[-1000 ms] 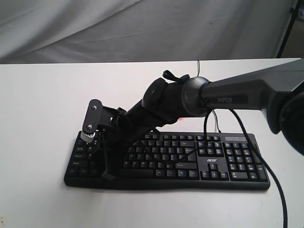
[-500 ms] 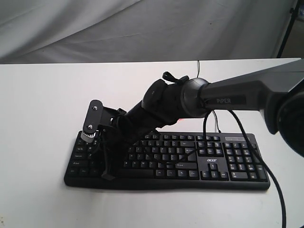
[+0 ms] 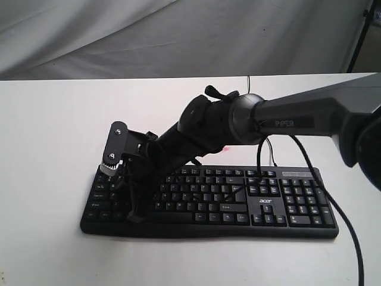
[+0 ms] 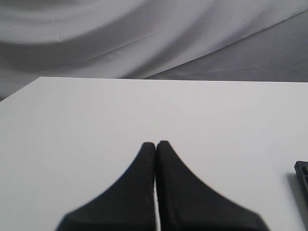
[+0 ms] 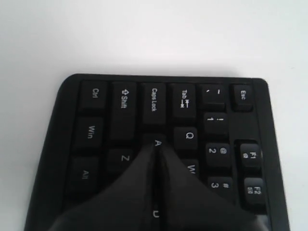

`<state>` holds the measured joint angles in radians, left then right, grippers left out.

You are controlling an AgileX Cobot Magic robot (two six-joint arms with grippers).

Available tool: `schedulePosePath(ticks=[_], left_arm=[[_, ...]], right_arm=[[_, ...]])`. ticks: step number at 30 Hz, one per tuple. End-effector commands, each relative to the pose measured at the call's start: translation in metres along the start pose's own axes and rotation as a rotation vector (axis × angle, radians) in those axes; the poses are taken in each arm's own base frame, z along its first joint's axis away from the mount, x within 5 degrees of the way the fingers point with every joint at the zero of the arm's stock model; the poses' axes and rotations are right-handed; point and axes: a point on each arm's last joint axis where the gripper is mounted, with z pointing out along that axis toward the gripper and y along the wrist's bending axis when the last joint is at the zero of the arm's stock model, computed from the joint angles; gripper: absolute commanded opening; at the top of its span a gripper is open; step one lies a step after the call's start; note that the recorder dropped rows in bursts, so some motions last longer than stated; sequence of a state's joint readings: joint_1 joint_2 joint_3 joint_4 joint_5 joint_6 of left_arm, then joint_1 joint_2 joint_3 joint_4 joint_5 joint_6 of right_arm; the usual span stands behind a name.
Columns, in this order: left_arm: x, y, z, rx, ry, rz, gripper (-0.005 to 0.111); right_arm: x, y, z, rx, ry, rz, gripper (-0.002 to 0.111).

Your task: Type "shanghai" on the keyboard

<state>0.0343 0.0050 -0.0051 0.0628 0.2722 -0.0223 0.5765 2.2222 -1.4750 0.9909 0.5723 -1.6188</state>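
The black keyboard (image 3: 238, 202) with white legends and an "acer" logo lies on the white table (image 3: 47, 119). My right arm reaches across the middle to its left end, and my right gripper (image 3: 136, 218) points down onto the keys there. In the right wrist view the right gripper (image 5: 158, 147) is shut, its tips at the A key (image 5: 157, 142), between Caps Lock, Z and Q on the keyboard (image 5: 96, 120). My left gripper (image 4: 156, 144) is shut on nothing above bare table, with only a corner of the keyboard (image 4: 303, 175) showing. The exterior view does not show the left gripper.
A thin black cable (image 3: 345, 232) trails off the keyboard's right end toward the table's front. The wrist camera block (image 3: 114, 149) sticks up over the left keys. Grey cloth (image 3: 178, 36) hangs behind the table, and a dark stand leg (image 3: 360, 36) rises at the back right.
The right arm has shifted slightly, its gripper tips moving a little up and left over the keyboard's left end. The keyboard has not moved.
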Motion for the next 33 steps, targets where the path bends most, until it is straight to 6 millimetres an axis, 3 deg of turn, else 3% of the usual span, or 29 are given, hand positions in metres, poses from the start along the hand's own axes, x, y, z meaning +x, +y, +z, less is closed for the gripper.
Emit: schedulePosePath(ticks=[1,6,33], left_arm=[[0.0009,-0.0003,0.0001,0.004,-0.006,-0.002,0.001],[0.0009,-0.0003,0.0001,0.004,-0.006,-0.002,0.001],[0.0009,-0.0003,0.0001,0.004,-0.006,-0.002,0.001]], right_arm=[[-0.013,-0.003,-0.0195,0.022,-0.032,-0.022,0.0],[-0.0204,-0.0019,-0.0286,0.023,-0.05,-0.022,0.0],[-0.0146,-0.0005,-0.0283,0.008,0.009,-0.032,0.0]])
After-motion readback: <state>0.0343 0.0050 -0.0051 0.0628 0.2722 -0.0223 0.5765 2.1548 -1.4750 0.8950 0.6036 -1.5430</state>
